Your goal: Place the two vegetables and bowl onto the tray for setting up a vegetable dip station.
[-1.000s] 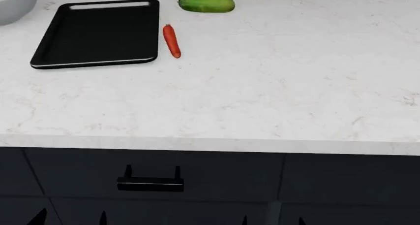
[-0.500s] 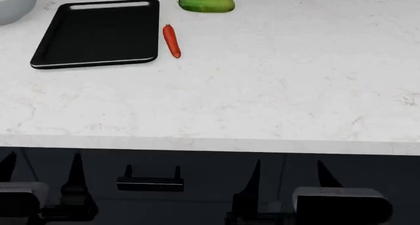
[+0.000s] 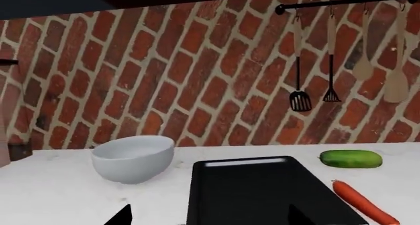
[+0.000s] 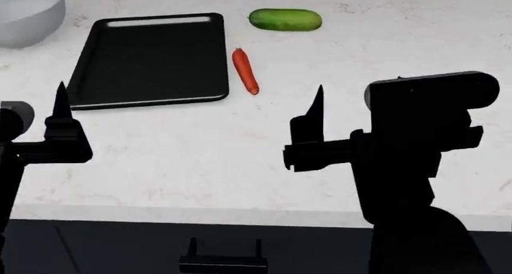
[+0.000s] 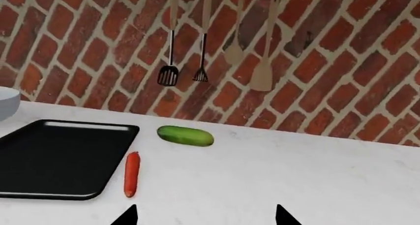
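Nearest me, both arms hang over the front of the white counter with nothing in them: the right gripper has its jaws spread wide, and the left gripper is spread too, both fingertips just showing in the wrist views. Beyond them, the black tray lies flat and bare. The carrot lies just beside the tray's right edge, not touching it; I judge it light, stiff and a bit slick, so I'd pinch across its thicker middle. Further back, the cucumber looks heavier and inclined to roll; mid-length seems best. The bowl sits left of the tray, rigid and smooth-walled; I'd take its rim.
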